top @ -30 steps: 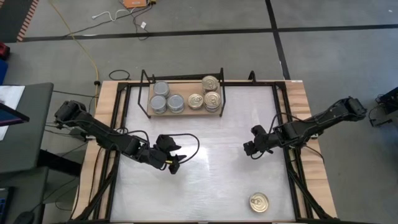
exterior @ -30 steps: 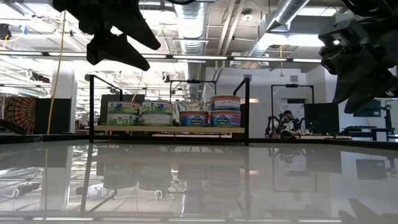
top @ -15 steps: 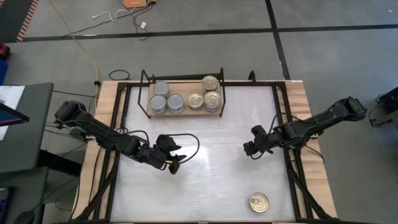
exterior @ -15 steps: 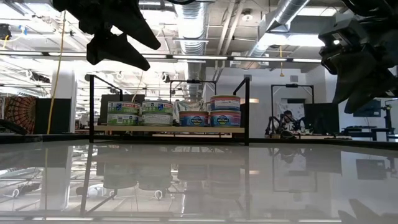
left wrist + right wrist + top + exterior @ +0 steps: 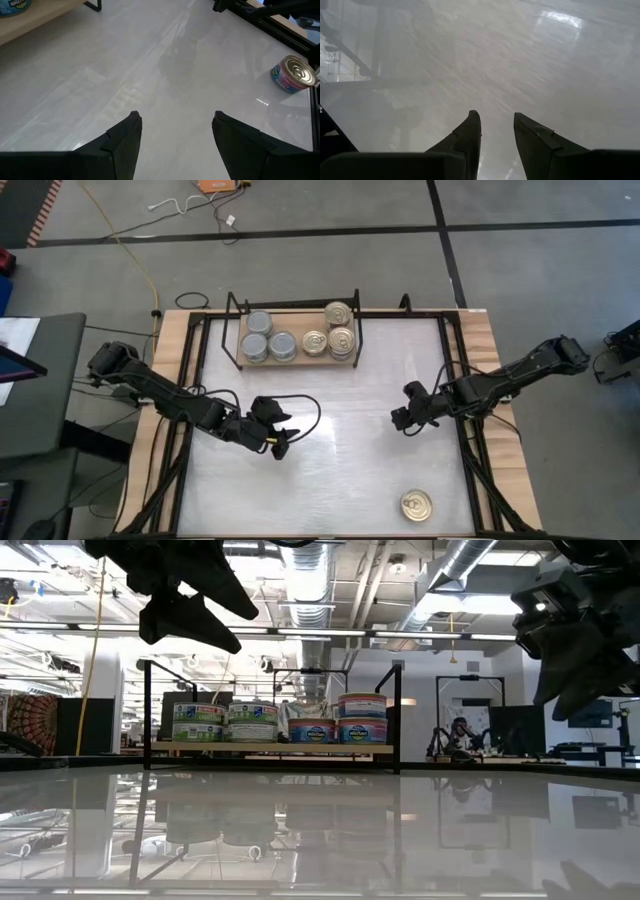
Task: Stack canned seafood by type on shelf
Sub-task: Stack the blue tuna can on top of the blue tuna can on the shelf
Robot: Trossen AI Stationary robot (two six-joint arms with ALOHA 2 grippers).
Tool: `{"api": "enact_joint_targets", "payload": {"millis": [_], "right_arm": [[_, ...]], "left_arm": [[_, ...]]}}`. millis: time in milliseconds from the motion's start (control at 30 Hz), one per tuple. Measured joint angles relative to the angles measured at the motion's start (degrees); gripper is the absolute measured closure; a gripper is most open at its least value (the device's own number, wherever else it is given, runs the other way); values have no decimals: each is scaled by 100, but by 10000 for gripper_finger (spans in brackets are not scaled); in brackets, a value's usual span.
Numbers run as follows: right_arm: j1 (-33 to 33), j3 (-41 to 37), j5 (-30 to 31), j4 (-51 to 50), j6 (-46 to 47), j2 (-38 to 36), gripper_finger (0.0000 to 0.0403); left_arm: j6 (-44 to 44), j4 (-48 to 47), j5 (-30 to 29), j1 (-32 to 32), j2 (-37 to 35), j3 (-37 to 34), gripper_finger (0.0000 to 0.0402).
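Note:
The wooden shelf in its black wire frame stands at the table's far edge. On it sit grey-topped tins on the left and gold-topped tins on the right, some stacked. One gold-topped tin rests on its base near the table's near right corner, also visible in the left wrist view. My left gripper hovers open over the table's left middle. My right gripper hovers open right of centre. Neither holds anything.
The glossy white tabletop lies between the two arms. Black frame rails run along the table's left and right sides. In the low view the shelf shows at the far side with both arms raised above the table.

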Motion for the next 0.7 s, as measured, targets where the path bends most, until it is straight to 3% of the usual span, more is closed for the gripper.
{"api": "enact_joint_targets", "payload": {"millis": [500, 700], "right_arm": [[18, 0, 18, 111, -2, 0, 262], [499, 75, 26, 88, 459, 0, 268]], "left_arm": [[0, -4, 0, 0, 2, 0, 171], [0, -101, 2, -2, 2, 0, 171]]}}
